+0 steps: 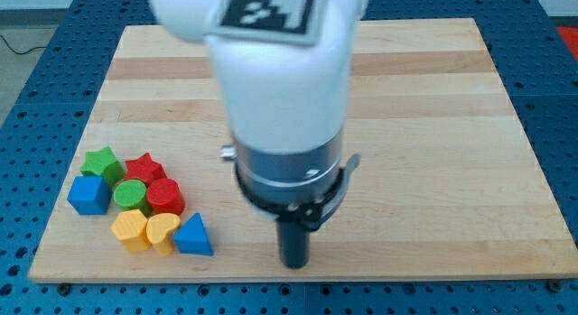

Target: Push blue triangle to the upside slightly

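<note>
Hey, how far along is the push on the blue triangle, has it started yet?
Nothing looks done yet: the blue triangle sits at the lower right of the block cluster, touching the yellow heart. In hand: my tip rests on the wooden board, to the view's right of the triangle with a clear gap, not touching it. Left: get below the triangle and nudge it slightly toward the view's top.

**Blue triangle at the lower left of the board**

The blue triangle is a small solid prism of bright blue colour. It lies flat on the wooden board near the view's bottom edge, at the view's left part. Its apex points to the view's top. It seems to touch the yellow block at its left, but the gap is hard to judge.
</note>
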Available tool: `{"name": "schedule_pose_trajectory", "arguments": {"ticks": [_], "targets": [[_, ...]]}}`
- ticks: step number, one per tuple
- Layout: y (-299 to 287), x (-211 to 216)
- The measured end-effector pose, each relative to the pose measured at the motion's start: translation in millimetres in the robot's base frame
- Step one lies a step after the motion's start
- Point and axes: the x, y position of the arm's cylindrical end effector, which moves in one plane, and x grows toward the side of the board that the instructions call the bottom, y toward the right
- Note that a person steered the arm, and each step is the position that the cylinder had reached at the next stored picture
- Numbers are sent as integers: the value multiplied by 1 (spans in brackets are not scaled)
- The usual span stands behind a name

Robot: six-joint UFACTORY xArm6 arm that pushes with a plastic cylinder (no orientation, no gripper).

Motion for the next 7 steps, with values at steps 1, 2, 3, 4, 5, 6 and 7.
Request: {"name": "schedule_pose_trajectory", "arguments": {"ticks": [1,2,3,4,5,6,7], "targets": [[16,4],[16,19],[-18,20],[-55,20],[-79,19],[-82,-19],[-82,-49]]}}
